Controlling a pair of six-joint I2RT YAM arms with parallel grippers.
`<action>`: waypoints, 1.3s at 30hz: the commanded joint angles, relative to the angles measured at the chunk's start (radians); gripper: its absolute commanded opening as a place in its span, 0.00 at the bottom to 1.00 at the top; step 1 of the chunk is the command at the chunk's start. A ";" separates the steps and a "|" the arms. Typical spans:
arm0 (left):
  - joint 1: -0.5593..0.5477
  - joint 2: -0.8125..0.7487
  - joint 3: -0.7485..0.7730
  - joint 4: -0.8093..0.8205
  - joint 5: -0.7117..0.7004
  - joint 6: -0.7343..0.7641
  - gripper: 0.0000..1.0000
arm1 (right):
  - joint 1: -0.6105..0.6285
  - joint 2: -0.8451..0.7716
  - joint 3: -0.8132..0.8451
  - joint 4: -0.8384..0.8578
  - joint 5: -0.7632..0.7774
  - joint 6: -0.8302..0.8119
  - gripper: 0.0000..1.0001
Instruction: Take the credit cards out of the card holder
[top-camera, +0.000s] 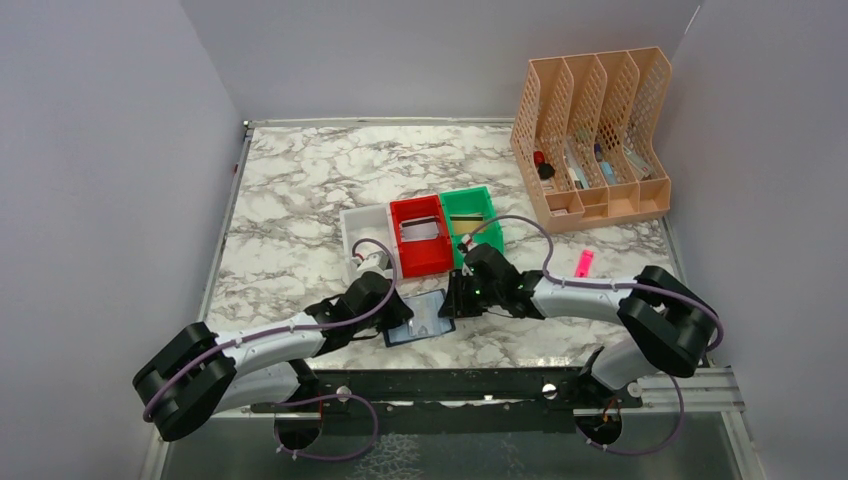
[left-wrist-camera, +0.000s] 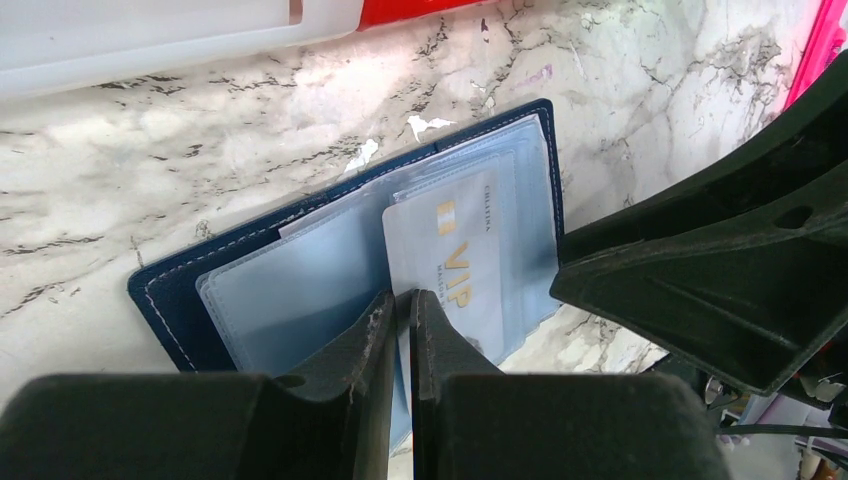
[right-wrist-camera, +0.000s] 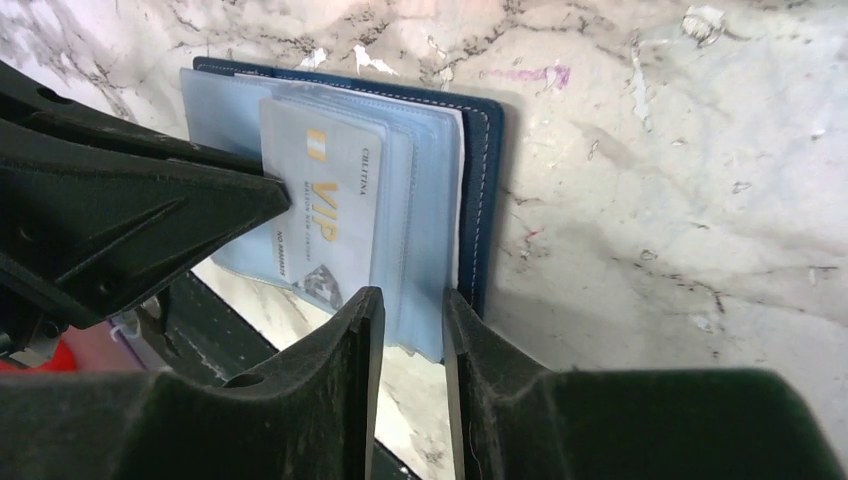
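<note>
Navy-blue card holder (top-camera: 420, 322) lies open on the marble table (top-camera: 300, 190) between our grippers. Our left gripper (left-wrist-camera: 403, 300) pinches the edge of a silvery-grey credit card (left-wrist-camera: 450, 260) in it. Our right gripper (right-wrist-camera: 412, 300) stands narrow astride the clear sleeves (right-wrist-camera: 430, 180), and we cannot tell whether it grips.
</note>
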 joint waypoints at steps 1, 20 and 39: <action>0.000 0.000 -0.010 -0.043 -0.046 0.013 0.12 | 0.006 -0.005 0.036 -0.041 -0.008 -0.069 0.34; 0.000 0.055 0.008 -0.034 -0.032 0.026 0.12 | 0.006 0.100 -0.037 0.314 -0.349 0.074 0.24; 0.003 -0.101 0.041 -0.111 -0.067 0.037 0.04 | 0.006 0.053 -0.005 0.137 -0.173 0.047 0.28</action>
